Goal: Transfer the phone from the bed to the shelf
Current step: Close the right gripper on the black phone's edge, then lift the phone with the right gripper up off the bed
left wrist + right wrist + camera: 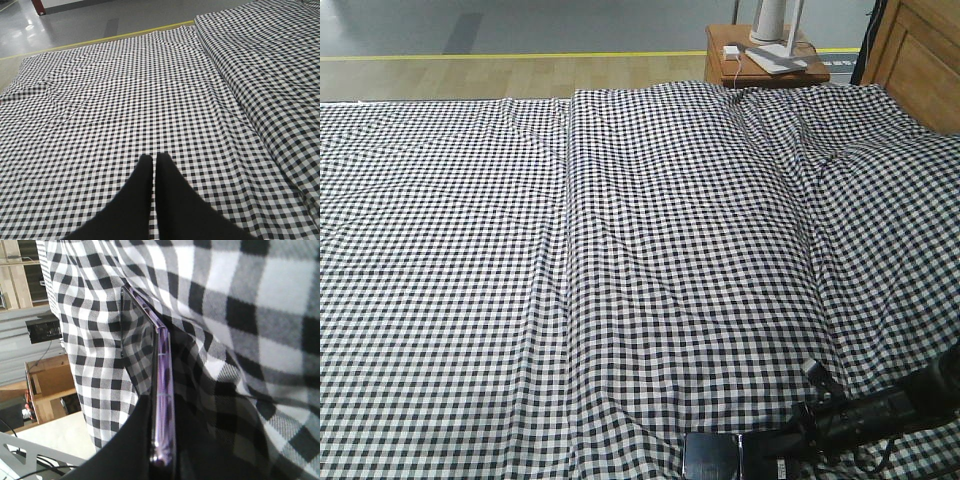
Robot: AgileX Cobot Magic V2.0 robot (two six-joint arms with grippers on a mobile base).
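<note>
- The right gripper is clamped on the phone. Its two black fingers press on the slab's opposite faces.
- In the right wrist view the phone is seen edge-on, running straight out ahead of the fingertips. Its pinkish-purple rim faces the camera, and its glossy face mirrors the checks.
- The gingham sheet of the bed lies just beyond and on both sides of the held phone. Whether the phone touches the cloth cannot be told.
- In the front view the right arm reaches in from the lower right, with the phone at its tip, over the near edge of the bed.
- The left gripper has its fingers together, tips meeting, with nothing between them. The sheet spreads out ahead of and below it.
- A brown nightstand stands well away from both grippers, past the far edge of the bed.
</note>
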